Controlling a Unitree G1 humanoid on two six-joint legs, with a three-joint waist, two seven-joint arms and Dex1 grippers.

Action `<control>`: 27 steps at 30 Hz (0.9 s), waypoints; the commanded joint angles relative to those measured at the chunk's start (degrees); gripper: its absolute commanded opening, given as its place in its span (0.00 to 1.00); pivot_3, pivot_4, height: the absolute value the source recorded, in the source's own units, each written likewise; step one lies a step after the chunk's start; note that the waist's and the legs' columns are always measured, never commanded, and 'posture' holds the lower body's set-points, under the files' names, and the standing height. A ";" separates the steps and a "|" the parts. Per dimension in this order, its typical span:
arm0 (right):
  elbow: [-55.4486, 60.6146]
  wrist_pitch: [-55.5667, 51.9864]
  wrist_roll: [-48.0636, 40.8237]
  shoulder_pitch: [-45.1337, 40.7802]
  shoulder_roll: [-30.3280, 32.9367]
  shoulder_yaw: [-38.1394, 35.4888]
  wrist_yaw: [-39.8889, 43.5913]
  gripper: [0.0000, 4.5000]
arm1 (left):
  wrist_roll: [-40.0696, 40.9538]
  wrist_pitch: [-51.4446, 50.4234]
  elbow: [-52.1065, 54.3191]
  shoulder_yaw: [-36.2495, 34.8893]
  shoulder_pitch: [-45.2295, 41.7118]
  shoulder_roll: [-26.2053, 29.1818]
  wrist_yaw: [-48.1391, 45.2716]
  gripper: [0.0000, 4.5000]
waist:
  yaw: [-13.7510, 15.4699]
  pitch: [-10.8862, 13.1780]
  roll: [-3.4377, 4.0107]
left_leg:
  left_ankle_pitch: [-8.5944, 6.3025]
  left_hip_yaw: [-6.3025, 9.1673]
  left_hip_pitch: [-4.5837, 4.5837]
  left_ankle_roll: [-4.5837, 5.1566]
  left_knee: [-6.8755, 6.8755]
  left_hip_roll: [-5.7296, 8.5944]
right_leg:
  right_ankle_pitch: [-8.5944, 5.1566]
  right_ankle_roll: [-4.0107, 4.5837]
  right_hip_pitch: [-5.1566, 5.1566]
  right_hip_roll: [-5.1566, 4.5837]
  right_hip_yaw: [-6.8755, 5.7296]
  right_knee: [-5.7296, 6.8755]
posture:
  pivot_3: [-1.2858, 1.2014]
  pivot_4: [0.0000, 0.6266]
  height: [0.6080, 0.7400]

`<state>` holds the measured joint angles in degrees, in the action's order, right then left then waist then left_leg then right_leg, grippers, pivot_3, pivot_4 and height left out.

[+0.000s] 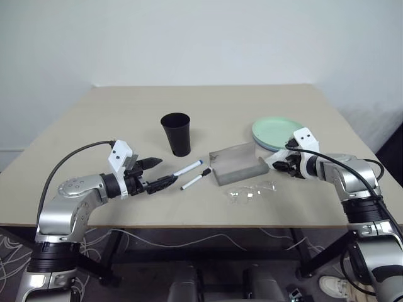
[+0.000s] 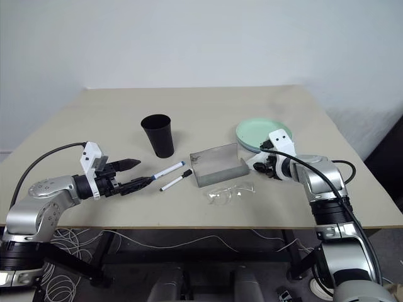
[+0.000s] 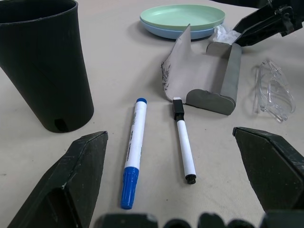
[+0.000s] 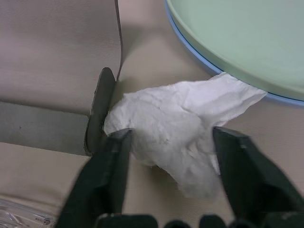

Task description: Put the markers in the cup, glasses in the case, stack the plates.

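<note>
The light blue plate (image 4: 190, 45) lies mostly hidden beneath the mint green plate (image 4: 247, 33); both run off the frame's upper right.

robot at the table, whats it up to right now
It is tidying a table. The right gripper straddles a crumpled white tissue lying between the open grey case and the plates, which are already stacked, mint on blue. The left gripper hangs open near the two markers, which lie on the table beside the black cup. The clear glasses lie in front of the case, outside it.
</note>
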<state>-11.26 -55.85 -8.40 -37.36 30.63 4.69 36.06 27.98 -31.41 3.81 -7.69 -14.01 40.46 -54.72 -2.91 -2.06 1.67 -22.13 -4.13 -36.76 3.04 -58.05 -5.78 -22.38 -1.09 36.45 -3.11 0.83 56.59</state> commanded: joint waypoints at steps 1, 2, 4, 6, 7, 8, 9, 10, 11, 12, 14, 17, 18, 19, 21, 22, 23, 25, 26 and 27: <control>-0.67 1.76 0.33 -1.57 0.75 0.01 0.20 0.58 | 0.53 0.34 1.05 -0.91 -0.90 0.09 0.36 1.00 | 0.01 0.00 0.00 | 0.00 0.00 0.00 0.00 0.00 0.00 | 0.00 0.00 0.00 0.00 0.00 0.00 | 0.52 0.00 0.05; -0.93 2.09 0.51 -1.56 0.80 0.30 0.27 0.58 | 0.55 0.32 1.07 -0.95 -0.86 0.09 0.39 1.00 | 0.00 0.00 0.00 | 0.00 0.00 0.00 0.00 0.00 0.00 | 0.00 0.00 0.00 0.00 -0.01 0.00 | 0.52 0.00 0.05; -1.32 2.57 0.77 -1.51 0.81 0.76 0.32 0.58 | 0.57 0.31 1.11 -1.02 -0.75 0.11 0.46 1.00 | -0.02 0.00 0.00 | 0.00 0.00 0.00 0.00 0.00 0.00 | 0.00 0.00 0.01 0.00 -0.01 0.01 | 0.52 0.00 0.05; -1.54 3.00 0.94 -1.50 0.77 1.03 0.35 0.54 | 0.57 0.34 1.11 -1.09 -0.68 0.13 0.53 1.00 | -0.01 0.00 0.00 | 0.00 0.00 0.00 0.00 0.00 0.00 | 0.00 0.00 0.01 0.00 0.00 0.01 | 0.52 0.00 0.05; -1.57 3.15 0.99 -1.48 0.78 1.10 0.37 0.49 | 0.57 0.35 1.13 -1.11 -0.65 0.14 0.56 1.00 | -0.01 0.00 0.00 | 0.00 0.00 0.00 0.00 0.00 0.00 | 0.00 0.00 0.00 0.00 0.00 0.01 | 0.52 0.00 0.05; -1.77 3.43 1.12 -1.53 0.76 1.18 0.31 0.44 | 0.58 0.37 1.10 -1.14 -0.64 0.16 0.59 1.00 | 0.00 0.00 0.00 | 0.00 0.00 0.00 0.00 0.00 0.00 | 0.00 0.00 0.00 0.00 0.00 0.01 | 0.52 0.00 0.05; -2.02 3.78 1.23 -1.63 0.71 1.21 0.20 0.36 | 0.58 0.40 1.03 -1.13 -0.68 0.17 0.62 1.00 | -0.01 0.00 0.00 | 0.00 0.00 0.00 0.00 0.00 0.00 | 0.00 0.00 0.01 0.00 0.00 0.01 | 0.52 0.00 0.05; -2.24 4.07 1.32 -1.70 0.68 1.22 0.10 0.29 | 0.58 0.42 0.99 -1.13 -0.71 0.19 0.64 1.00 | -0.01 0.00 0.00 | 0.00 0.00 0.00 0.00 0.00 0.00 | 0.00 0.00 0.00 0.00 0.00 0.00 | 0.52 0.00 0.05; -2.40 4.28 1.37 -1.75 0.66 1.23 0.03 0.21 | 0.59 0.44 0.95 -1.13 -0.72 0.19 0.65 1.00 | 0.00 0.00 0.00 | 0.00 0.00 0.00 0.00 0.00 0.00 | 0.00 0.00 0.00 0.00 0.00 0.00 | 0.52 0.00 0.05; -2.49 4.42 1.37 -1.75 0.69 1.28 0.07 0.14 | 0.59 0.44 0.94 -1.12 -0.74 0.19 0.67 1.00 | 0.00 0.00 0.00 | 0.00 0.00 0.00 0.00 -0.01 0.00 | 0.00 0.00 0.00 0.00 0.00 0.00 | 0.52 0.00 0.05; -2.65 4.68 1.37 -1.74 0.73 1.36 0.12 0.01 | 0.60 0.45 0.94 -1.12 -0.73 0.18 0.69 1.00 | -0.01 0.00 0.00 | 0.00 -0.01 0.00 0.00 -0.01 0.00 | 0.00 0.00 0.00 0.00 0.00 0.00 | 0.52 0.00 0.05; -2.85 5.03 1.41 -1.75 0.82 1.40 0.14 0.01 | 0.62 0.43 0.99 -1.15 -0.70 0.20 0.70 1.00 | 0.00 0.00 0.00 | 0.00 0.00 0.00 0.00 -0.01 0.00 | 0.00 0.00 0.00 0.00 0.00 0.00 | 0.52 0.00 0.05; -2.92 5.05 1.33 -1.83 0.87 1.40 0.30 0.01 | 0.62 0.42 0.97 -1.15 -0.72 0.20 0.70 1.00 | 0.00 0.00 0.00 | 0.00 0.00 0.00 0.00 -0.01 0.00 | 0.00 0.00 0.00 0.00 0.00 0.00 | 0.52 0.00 0.05; -2.83 4.97 1.21 -1.99 1.09 1.41 0.64 0.01 | 0.62 0.42 0.98 -1.13 -0.73 0.20 0.70 1.00 | -0.01 0.00 0.00 | 0.00 0.00 0.00 0.00 -0.01 0.00 | 0.00 0.00 0.00 0.00 0.00 0.00 | 0.52 0.00 0.05; -2.31 4.96 0.81 -2.38 1.84 1.38 1.77 0.01 | 0.62 0.40 0.93 -1.10 -0.83 0.21 0.67 1.00 | 0.01 0.00 0.00 | 0.00 0.00 0.00 0.00 -0.01 0.00 | 0.00 0.00 0.00 0.00 0.00 0.01 | 0.52 0.00 0.05; -1.75 4.99 0.37 -2.67 2.45 1.22 2.71 0.01 | 0.63 0.41 0.90 -1.09 -0.86 0.22 0.64 1.00 | 0.04 0.00 0.00 | 0.00 0.00 0.00 0.00 -0.01 0.00 | 0.00 0.00 0.00 0.00 0.00 0.00 | 0.52 0.00 0.05; -1.10 4.88 -0.30 -3.04 3.03 0.83 3.76 0.01 | 0.61 0.42 0.85 -1.08 -0.89 0.23 0.61 1.00 | 0.08 0.00 0.00 | 0.00 0.00 0.00 0.00 -0.01 0.00 | 0.00 0.00 0.00 0.00 0.00 0.00 | 0.52 0.00 0.05; 0.78 4.34 -2.51 -3.92 4.51 -0.17 7.03 0.01 | 0.56 0.46 0.72 -1.07 -0.95 0.28 0.57 1.00 | 0.13 0.00 0.00 | 0.00 0.00 0.00 0.00 -0.01 0.00 | 0.00 0.00 0.00 0.00 0.00 -0.01 | 0.52 0.00 0.05; 1.96 4.43 -3.63 -4.34 5.51 -0.56 8.94 0.01 | 0.55 0.45 0.68 -1.07 -0.97 0.29 0.57 1.00 | 0.12 0.00 0.00 | 0.00 0.00 -0.01 0.00 -0.01 0.00 | 0.00 0.00 0.00 -0.01 0.01 -0.01 | 0.52 0.00 0.05; 2.82 4.65 -4.51 -4.85 6.44 -0.99 10.45 0.01 | 0.55 0.44 0.68 -1.08 -0.98 0.29 0.57 1.00 | 0.12 0.00 0.01 | 0.00 0.01 -0.01 0.00 0.00 0.00 | 0.00 0.00 -0.01 -0.01 0.02 -0.01 | 0.52 0.00 0.05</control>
<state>-12.40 -51.96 -10.74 -38.91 35.50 6.03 43.76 27.98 -31.41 3.76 -7.70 -13.97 40.46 -54.18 -2.79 -2.06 1.67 -22.13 -4.11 -36.77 3.04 -58.03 -5.78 -22.38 -1.09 36.44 -3.11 0.86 56.57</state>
